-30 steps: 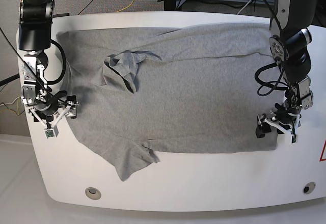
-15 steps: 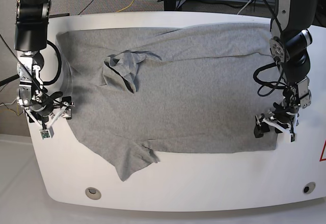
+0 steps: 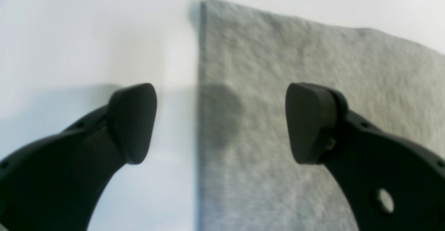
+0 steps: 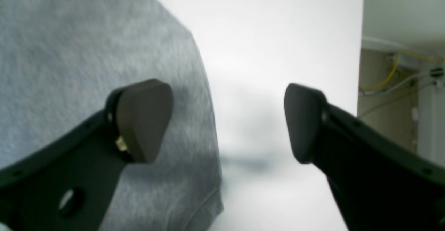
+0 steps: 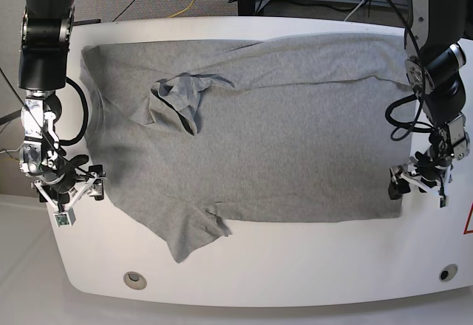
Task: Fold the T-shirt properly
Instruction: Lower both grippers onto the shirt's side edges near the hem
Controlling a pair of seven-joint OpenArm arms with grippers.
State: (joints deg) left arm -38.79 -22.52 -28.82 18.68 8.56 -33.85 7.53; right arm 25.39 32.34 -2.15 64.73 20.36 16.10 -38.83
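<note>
- The left claw (image 3: 220,119) stands spread and holds nothing; it straddles the shirt (image 3: 313,102) hem, one finger over bare surface (image 3: 87,43), the other over cloth.
- In the base view this claw (image 5: 418,179) sits at the shirt's near corner by the surface's right edge.
- The right claw (image 4: 227,119) is also spread and empty, one finger above the cloth (image 4: 87,50), the other over bare surface, the shirt's edge running between them.
- In the base view it (image 5: 74,189) hangs at the surface's left edge, just outside the shirt (image 5: 259,140) near the lower sleeve.
- The shirt lies flat across most of the surface (image 5: 295,266), long axis running left edge to right edge; one sleeve is crumpled inward near the far left.
- Each claw's nearest cloth lies inward, toward the surface's middle; a grab probably needs only a short drop and a pinch on the edge already between the fingers.
</note>
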